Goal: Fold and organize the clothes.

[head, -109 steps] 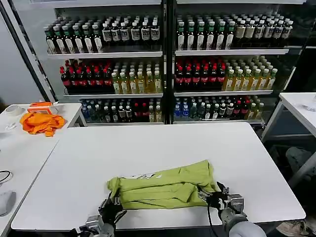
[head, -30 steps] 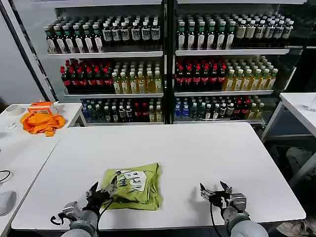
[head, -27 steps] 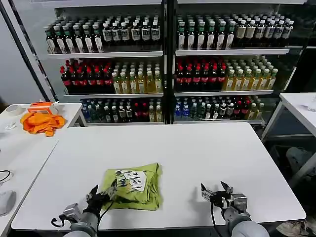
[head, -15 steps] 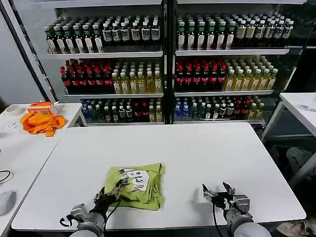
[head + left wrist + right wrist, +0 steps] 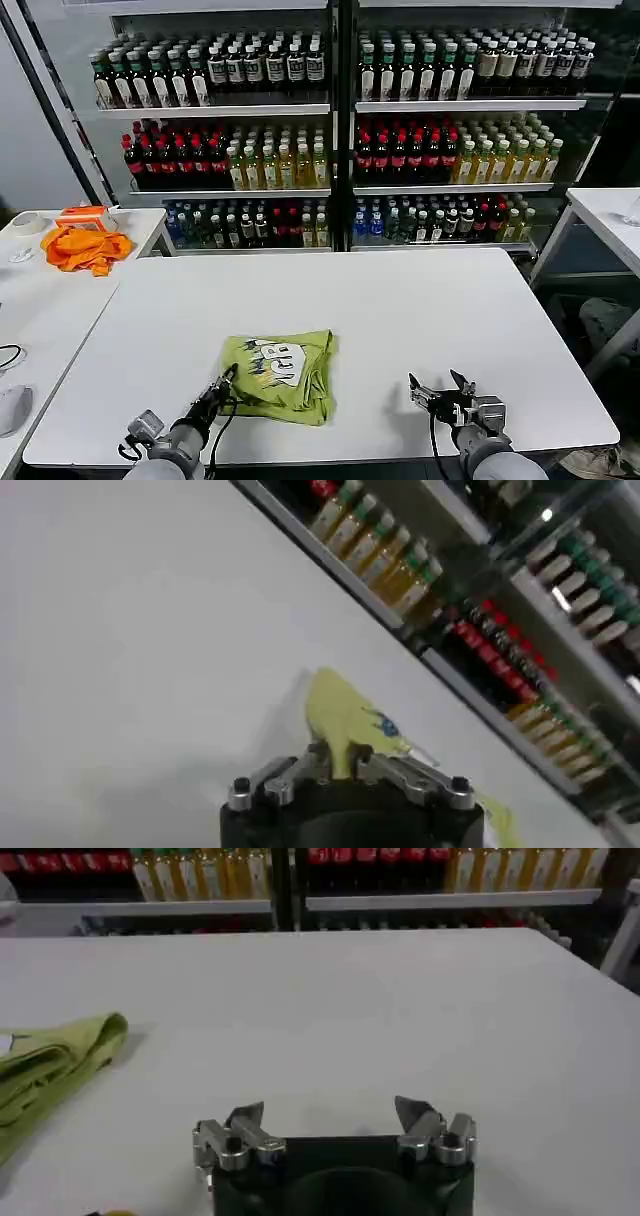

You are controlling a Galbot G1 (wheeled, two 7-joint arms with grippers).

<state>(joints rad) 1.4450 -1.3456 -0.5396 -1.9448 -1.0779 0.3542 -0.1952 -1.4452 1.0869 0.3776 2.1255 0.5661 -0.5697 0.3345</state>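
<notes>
Since 3.6 s ago the shirt (image 5: 279,374) has gone from a long strip across the table front to a compact square packet, and over the last sec it slid a bit twd the centre w/ the left gripper (image 5: 227,381) staying on its near-left corner. Shirt now lies on the white table (image 5: 400,310), front-left of centre, white printed patch facing up. Left gripper: fingers pressed together, pinching a fold of the lime fabric; the left wrist view shows cloth (image 5: 345,720) caught btwn the two closed tips of that gripper (image 5: 340,767). Right gripper (image 5: 444,392) rests near the front edge, well apart from the shirt, fingers spread, nothing held; the right wrist view confirms the wide gap at that gripper (image 5: 330,1118) w/ the packet's edge (image 5: 55,1063) off to one side. Orange cloth (image 5: 84,248) sits on the side table, not part of this. Judgement: folding looks about done, step in hand is nudging/squaring the packet. To do it well: drag low and slow so layers don't peel open, pull along the table rather than lifting, let go only once the corner lies flat, then back out straight so fingertips don't snag the edge. Right arm prob. best kept clear.
</notes>
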